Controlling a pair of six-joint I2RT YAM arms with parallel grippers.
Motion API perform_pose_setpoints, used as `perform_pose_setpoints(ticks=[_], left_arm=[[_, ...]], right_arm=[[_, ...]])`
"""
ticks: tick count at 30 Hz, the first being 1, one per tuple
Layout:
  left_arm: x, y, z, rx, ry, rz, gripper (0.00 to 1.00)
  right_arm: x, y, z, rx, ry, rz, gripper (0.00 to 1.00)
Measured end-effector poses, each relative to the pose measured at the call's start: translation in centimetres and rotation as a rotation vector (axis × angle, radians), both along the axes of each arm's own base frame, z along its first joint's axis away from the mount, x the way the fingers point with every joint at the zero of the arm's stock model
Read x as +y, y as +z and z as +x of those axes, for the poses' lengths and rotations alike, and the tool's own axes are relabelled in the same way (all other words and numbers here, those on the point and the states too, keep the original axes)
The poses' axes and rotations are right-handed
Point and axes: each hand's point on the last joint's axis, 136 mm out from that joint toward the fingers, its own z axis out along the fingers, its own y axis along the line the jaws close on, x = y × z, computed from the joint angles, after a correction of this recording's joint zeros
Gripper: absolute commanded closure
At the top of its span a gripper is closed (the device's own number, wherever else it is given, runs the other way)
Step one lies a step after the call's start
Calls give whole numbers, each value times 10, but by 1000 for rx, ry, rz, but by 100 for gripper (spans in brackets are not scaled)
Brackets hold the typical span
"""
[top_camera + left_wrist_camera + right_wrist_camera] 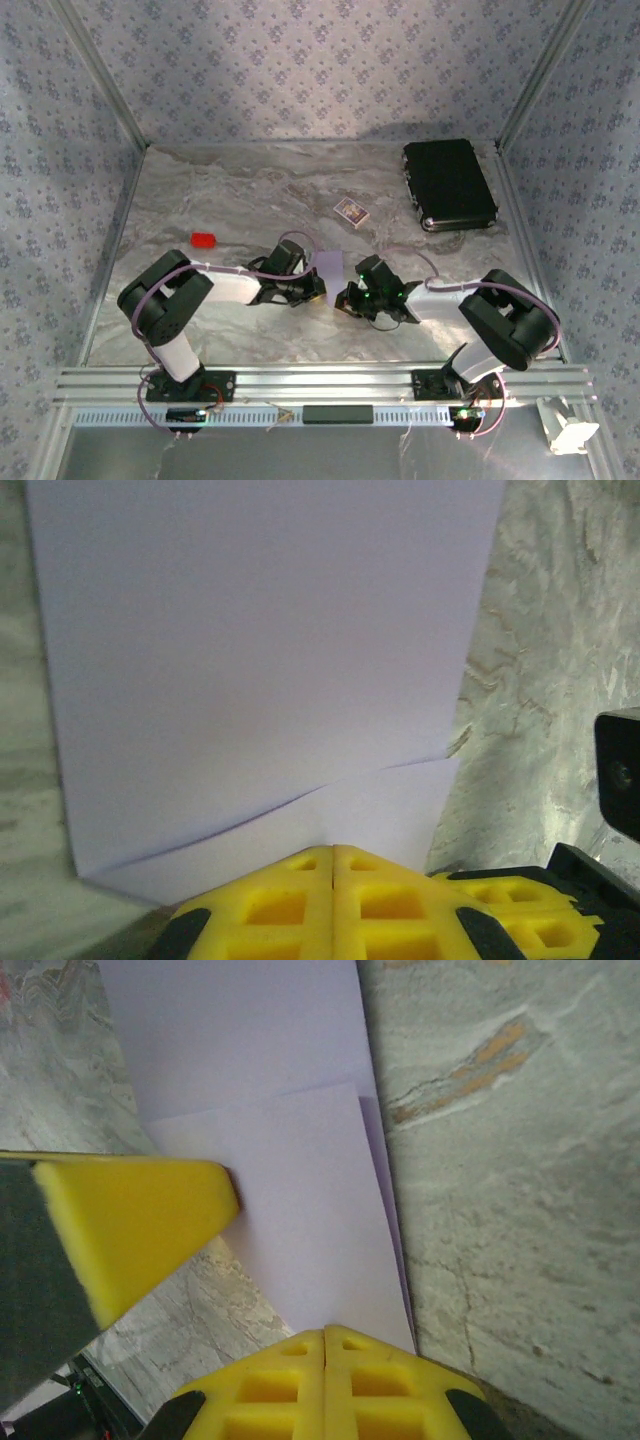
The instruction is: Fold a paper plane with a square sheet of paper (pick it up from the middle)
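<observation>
Left tool (333,850) and right tool (325,1334), both clenched shut, bear on the partly folded square sheet of paper (327,263), flat on the worktop (250,190) well left of the black case (450,185), evidently pinning its fold.

The left arm (170,300) and right arm (505,325) have bulky black joints and white links, each trailed by a lilac cable (240,270). Green lights (364,277) glow on the right wrist (378,285). Each base (205,384) is a black plate. The left gripper (333,852) and right gripper (326,1335) have yellow fingers (270,905) moulded with square pockets, with black pads at the sides.
</observation>
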Motion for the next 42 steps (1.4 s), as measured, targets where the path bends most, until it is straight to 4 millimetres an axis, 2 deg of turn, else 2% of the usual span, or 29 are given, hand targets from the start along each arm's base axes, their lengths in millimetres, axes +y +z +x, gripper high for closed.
perform_pose_setpoints(ticks=[6,13,31,36,42], left_arm=[[3,-1,2,-3,14,-10,96],[19,-2,16,16,57,-44,97],[53,-1,43,-11,127,-12,93],[50,8,41,-34,116,-21,88],[27,26,30,-80,49,-35,86]], right_arm=[[1,-1,0,2,-2,4,100],[8,0,3,-3,11,1,100],[8,0,3,-17,36,-3,100],[8,0,2,-24,49,-6,100],[8,0,2,-25,51,-6,100]])
